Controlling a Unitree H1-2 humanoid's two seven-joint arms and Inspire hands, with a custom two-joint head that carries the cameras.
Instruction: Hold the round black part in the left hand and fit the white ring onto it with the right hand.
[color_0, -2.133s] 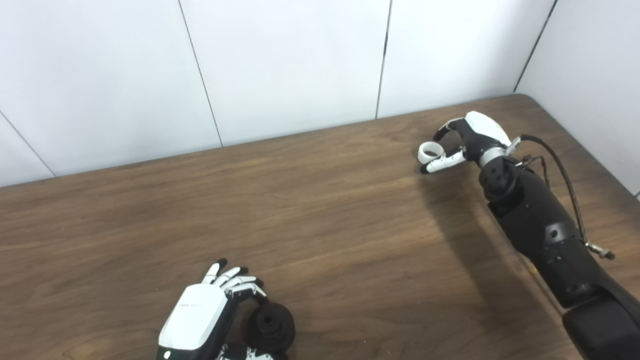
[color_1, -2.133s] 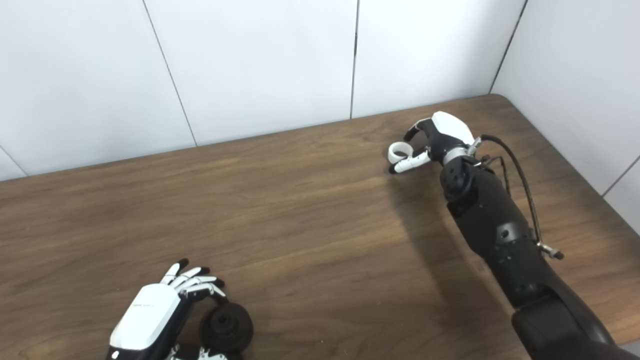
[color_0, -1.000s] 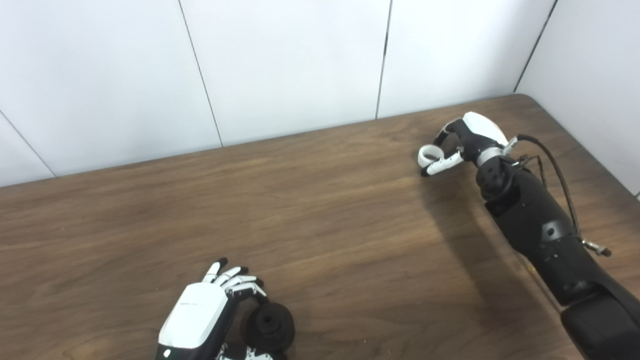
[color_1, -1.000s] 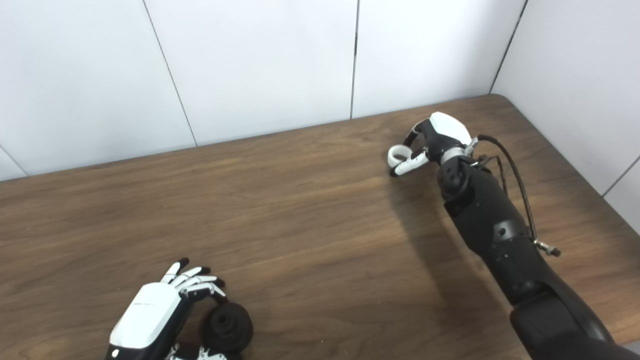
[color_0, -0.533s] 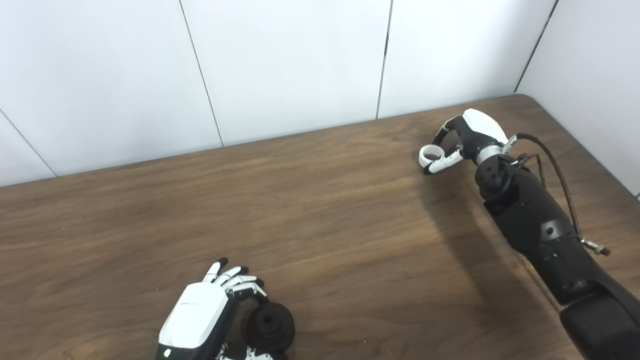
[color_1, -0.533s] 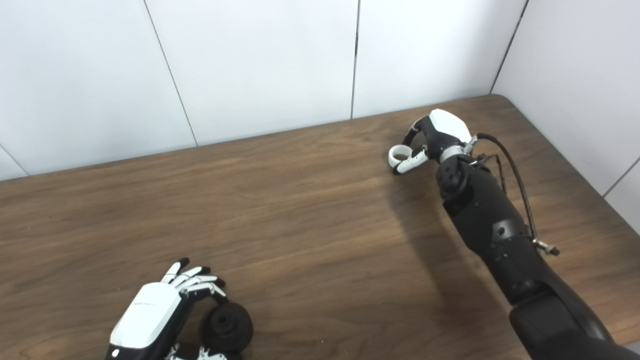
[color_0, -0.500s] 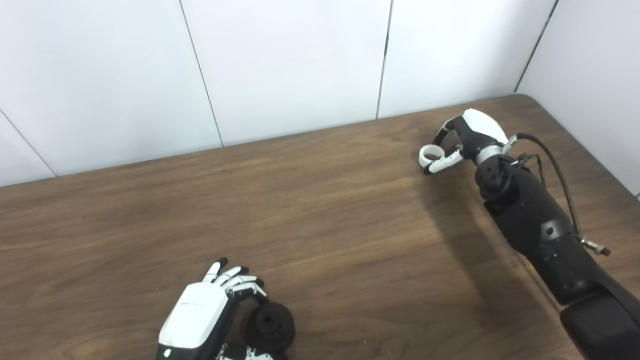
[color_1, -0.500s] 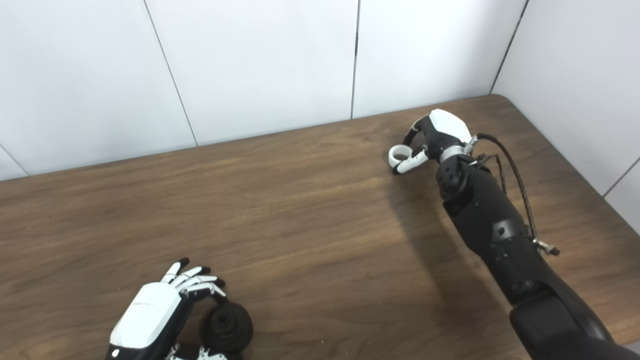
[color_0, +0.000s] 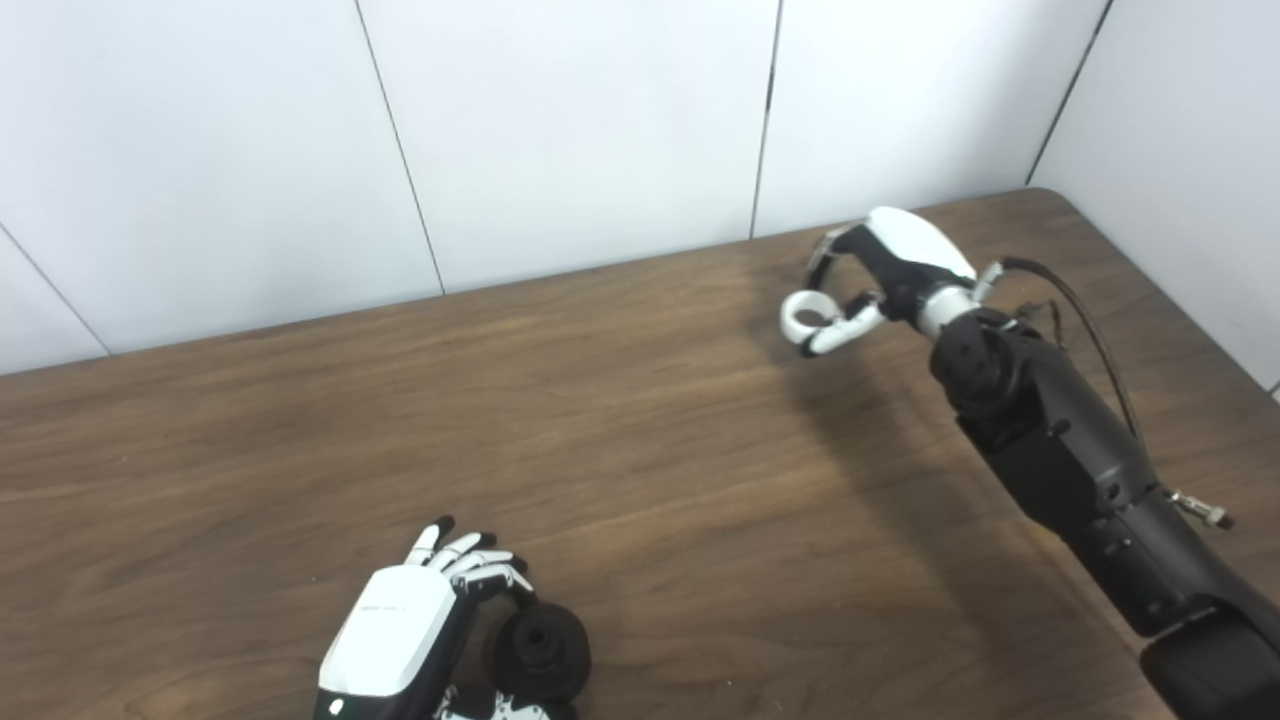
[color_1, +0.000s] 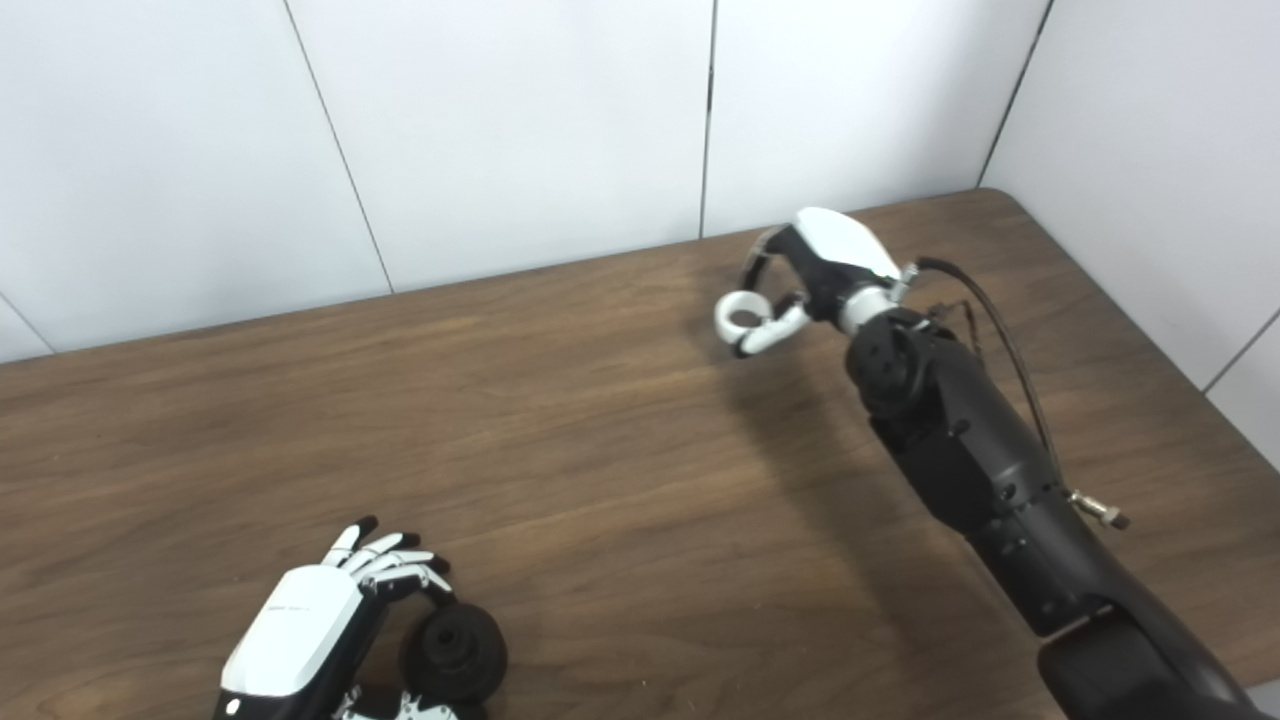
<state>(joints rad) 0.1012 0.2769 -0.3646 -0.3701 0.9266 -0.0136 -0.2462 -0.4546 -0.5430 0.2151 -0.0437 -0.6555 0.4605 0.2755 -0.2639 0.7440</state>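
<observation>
The round black part (color_0: 537, 652) sits at the table's near edge, gripped by my left hand (color_0: 400, 630), whose fingers curl around its far side. The part's open face points up and to the right. My right hand (color_0: 880, 270) is at the far right of the table, raised above the surface, and is shut on the white ring (color_0: 803, 312) between thumb and fingers. The ring also shows in the right eye view (color_1: 738, 314), well apart from the black part (color_1: 455, 652).
The brown wooden table (color_0: 640, 450) runs to white wall panels at the back and right. A black cable (color_0: 1090, 330) loops off my right wrist. My right forearm (color_0: 1080, 470) crosses the table's right side.
My right hand closed on the white ring, then lifted it and moved it left, toward the middle of the table. The left hand and the black part have not moved.
</observation>
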